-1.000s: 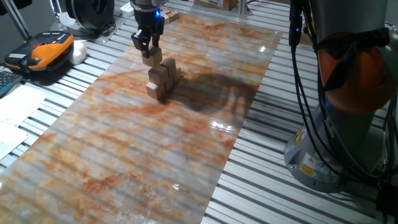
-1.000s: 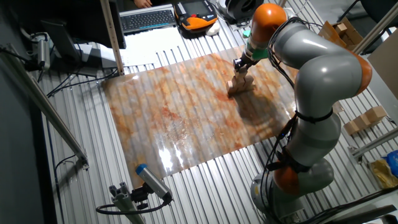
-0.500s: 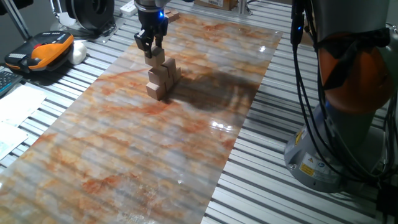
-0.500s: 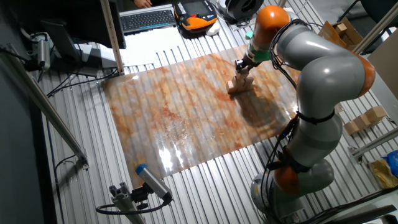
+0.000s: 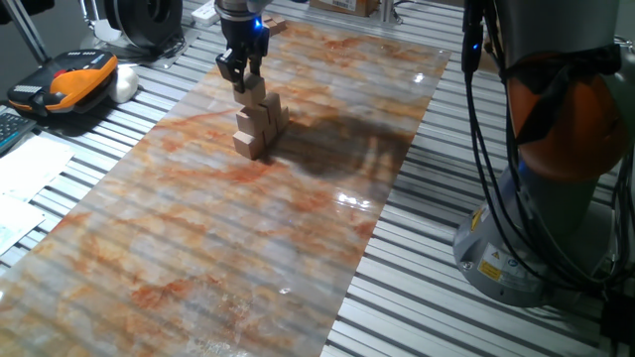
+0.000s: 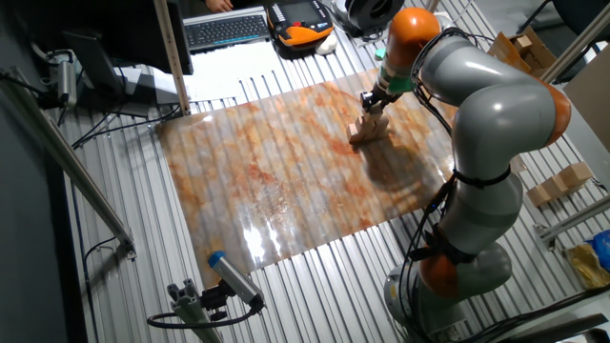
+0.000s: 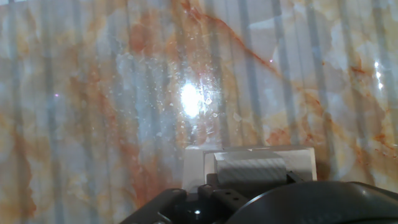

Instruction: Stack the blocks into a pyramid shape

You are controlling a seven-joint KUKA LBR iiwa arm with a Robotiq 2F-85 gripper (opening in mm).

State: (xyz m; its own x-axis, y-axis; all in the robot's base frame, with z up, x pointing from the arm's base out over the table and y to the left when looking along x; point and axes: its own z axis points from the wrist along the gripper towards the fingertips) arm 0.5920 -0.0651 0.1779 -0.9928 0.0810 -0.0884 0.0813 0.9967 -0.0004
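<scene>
While the orange-veined marble sheet [image 5: 198,248] covers the table, blocks [image 5: 260,121] sit stacked in a tiered pile near its far end, w/ gripper [image 5: 241,81] right over the top block [image 5: 253,91], fingers clamped on its sides.

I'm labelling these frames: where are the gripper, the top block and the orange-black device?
gripper [image 5: 242,81], one fixed view, between fingertips.
top block [image 5: 254,91], one fixed view, its side face.
orange-black device [image 5: 74,79], one fixed view, orange top.
</scene>
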